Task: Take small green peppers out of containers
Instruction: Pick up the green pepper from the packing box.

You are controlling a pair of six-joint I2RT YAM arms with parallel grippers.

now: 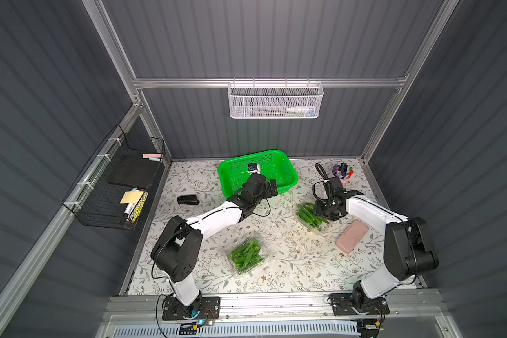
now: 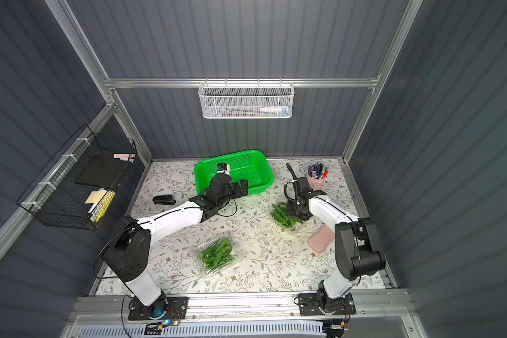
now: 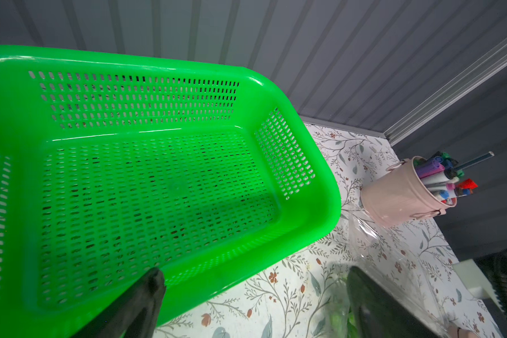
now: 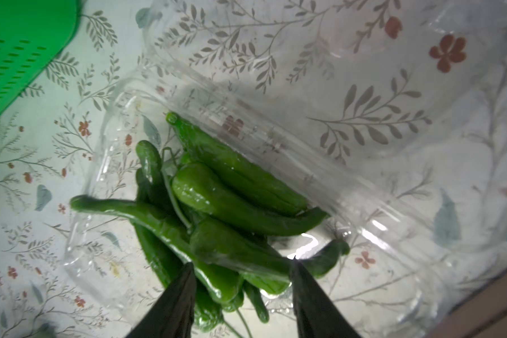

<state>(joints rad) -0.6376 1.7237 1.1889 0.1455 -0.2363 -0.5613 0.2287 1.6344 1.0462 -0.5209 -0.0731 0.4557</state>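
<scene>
Clear plastic first: two containers on the floral table (image 1: 290,272). The lower container (image 1: 262,245) sits bottom centre in both top views, lid looks shut, with peppers packed inside. The right container (image 1: 318,229) sits right of centre, and its lid lies folded open, filling the upper right of the right wrist view. Bare cloth runs between the two, which are well apart. There is more bare cloth at lower left by the left arm's base and along the front rail.

The green basket (image 1: 278,169) hugs the table's back edge, upper centre, near the wall. A black stapler (image 1: 188,200) lies left of centre, on its own. A pink case (image 1: 351,235) lies just beside the right container, to its lower right, under the right forearm. A pink pen cup (image 3: 392,196) stands in the back right corner.

Counts: containers 2, basket 1, stapler 1, pink case 1, pen cup 1, arms 2. Small green peppers (image 4: 231,181) in the right container: roughly nine in the right wrist view. They overlap, so the exact count is unsure.

Left gripper (image 3: 255,272): jaws spread wide at the basket's near rim, one finger over the basket floor and one over the cloth.

Right gripper (image 4: 240,262): down in the right container, jaws about half spread. Its fingertips (image 4: 185,281) straddle the top peppers of the pile. Cannot tell whether they actually pinch one.
</scene>
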